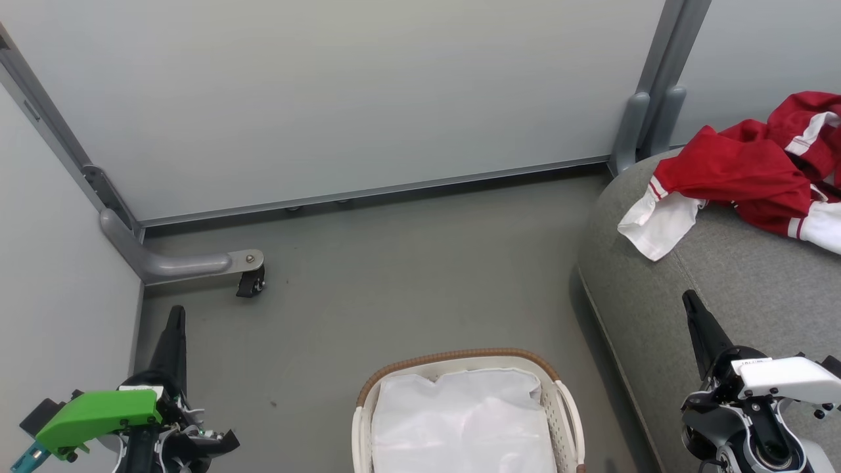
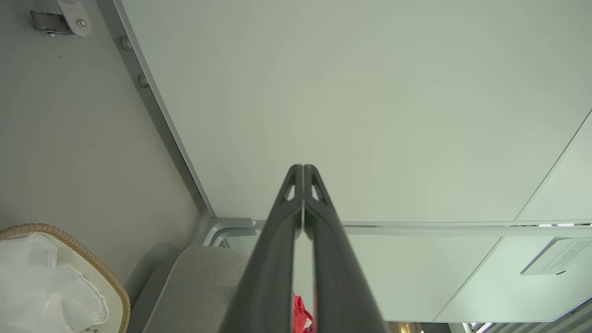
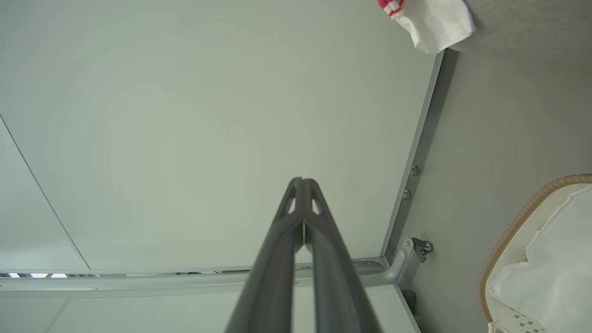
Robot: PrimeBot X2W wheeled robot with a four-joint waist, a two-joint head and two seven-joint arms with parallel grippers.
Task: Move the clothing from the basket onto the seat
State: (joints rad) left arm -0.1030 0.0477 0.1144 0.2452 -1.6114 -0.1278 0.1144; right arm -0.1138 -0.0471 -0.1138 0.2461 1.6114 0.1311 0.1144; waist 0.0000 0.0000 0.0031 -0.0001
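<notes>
Clothing (image 1: 736,171) on seat (image 1: 723,315) (stretched left-right)

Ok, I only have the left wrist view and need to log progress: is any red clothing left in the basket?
Observer: From the head view, the visible part of the basket holds its white liner and nothing red.
Operator: Where are the clothes?
Observer: The red and white clothes lie heaped on the grey sofa, one white sleeve lying at its rounded edge.
Operator: Right gripper holding anything?
Observer: No, the right gripper is shut, fingertips together, nothing between them.
</notes>
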